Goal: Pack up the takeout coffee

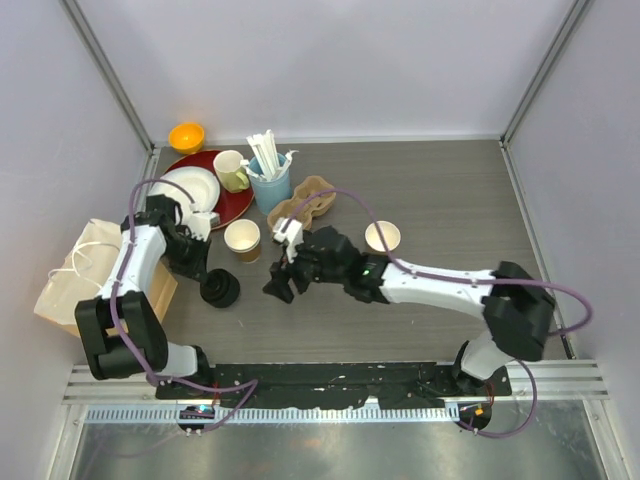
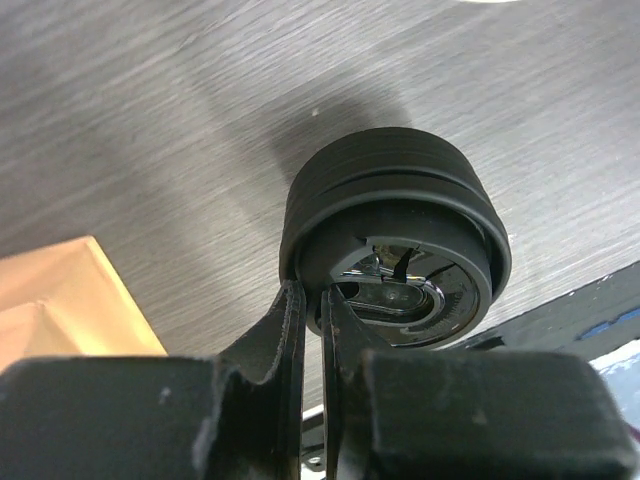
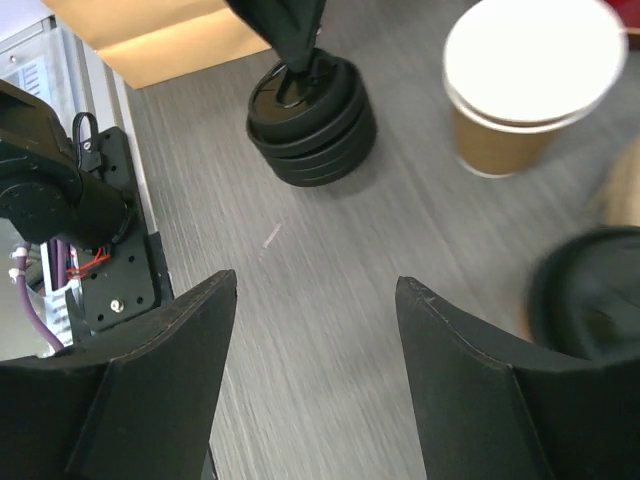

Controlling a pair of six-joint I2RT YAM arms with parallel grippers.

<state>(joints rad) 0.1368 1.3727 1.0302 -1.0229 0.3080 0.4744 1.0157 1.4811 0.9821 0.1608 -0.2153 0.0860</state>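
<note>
Two open-topped brown takeout coffee cups stand on the table, one (image 1: 242, 238) near the left arm and one (image 1: 382, 237) beyond the right arm. The nearer cup (image 3: 530, 80) also shows in the right wrist view. A stack of black lids (image 1: 220, 290) is held up off the table in front of the left cup. My left gripper (image 2: 312, 297) is shut on the rim of the top lid (image 2: 395, 230), one finger inside and one outside. My right gripper (image 3: 315, 285) hangs open over bare table, right of the lid stack (image 3: 310, 120), with nothing between its fingers.
A brown paper bag (image 1: 90, 280) lies at the left edge. A cardboard cup carrier (image 1: 305, 205) sits behind the right gripper. Behind these stand a blue cup of white sticks (image 1: 268, 180), a yellow-green mug (image 1: 232, 170), a red plate (image 1: 235, 205) and an orange bowl (image 1: 186, 135).
</note>
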